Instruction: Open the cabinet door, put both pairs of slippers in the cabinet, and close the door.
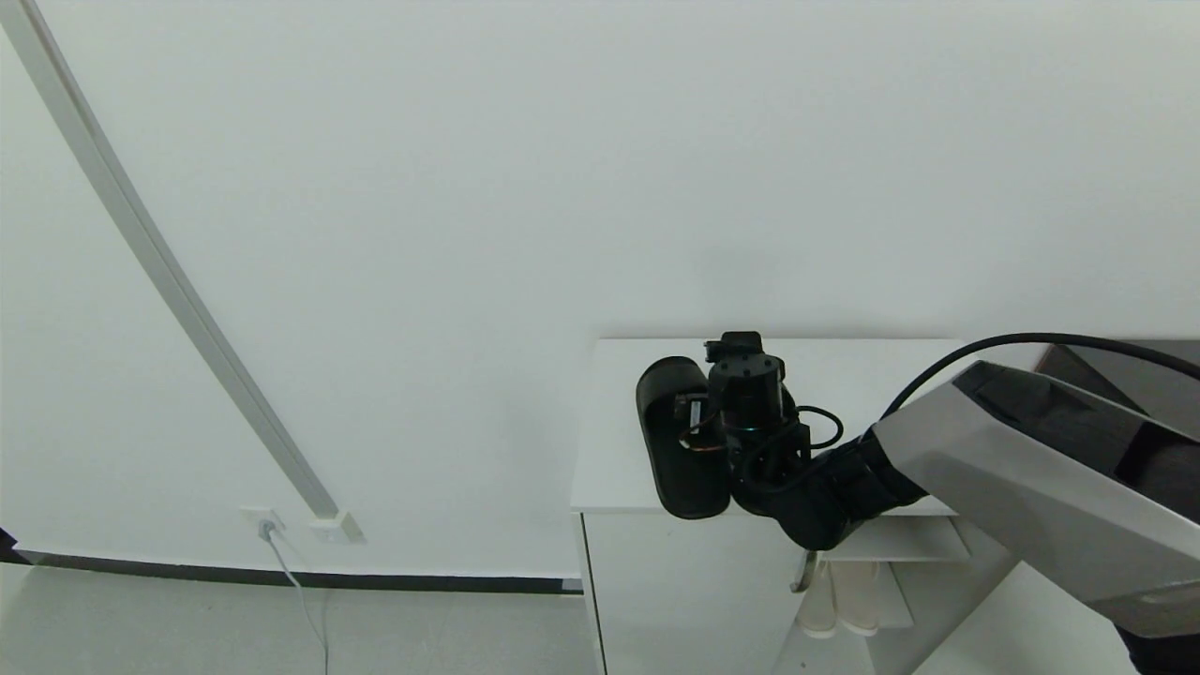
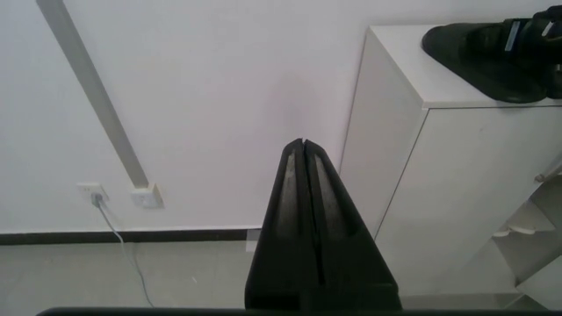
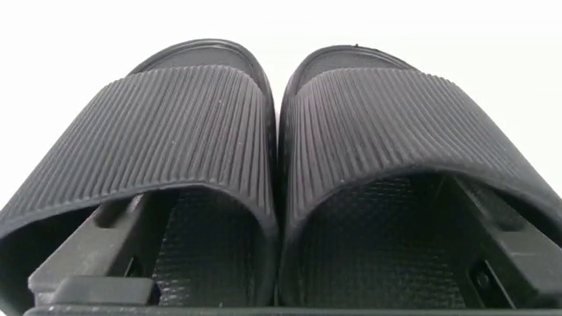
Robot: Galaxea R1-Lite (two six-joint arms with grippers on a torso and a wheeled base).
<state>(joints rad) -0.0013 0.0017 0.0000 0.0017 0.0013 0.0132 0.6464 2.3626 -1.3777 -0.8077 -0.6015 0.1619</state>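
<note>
A pair of black slippers [image 3: 281,132] lies side by side, straps ribbed, with one finger [image 3: 105,254] of my right gripper [image 3: 290,263] inside each slipper. In the head view the right gripper [image 1: 701,427] is open at the black slippers [image 1: 677,450] on the left part of the white cabinet's top [image 1: 619,469]. From the left wrist view the black slippers [image 2: 487,53] sit at the cabinet's top edge. The cabinet's right side stands open, and a white pair of slippers [image 1: 837,600] rests on a lower shelf. My left gripper [image 2: 303,175] is shut and empty, out to the left of the cabinet [image 2: 439,193].
The cabinet stands against a white wall. A metal handle [image 1: 802,572] hangs on the closed left door panel [image 1: 684,600]. A grey cable duct [image 1: 169,272] runs down the wall to a socket [image 1: 262,520] with a cord. Bare floor lies left of the cabinet.
</note>
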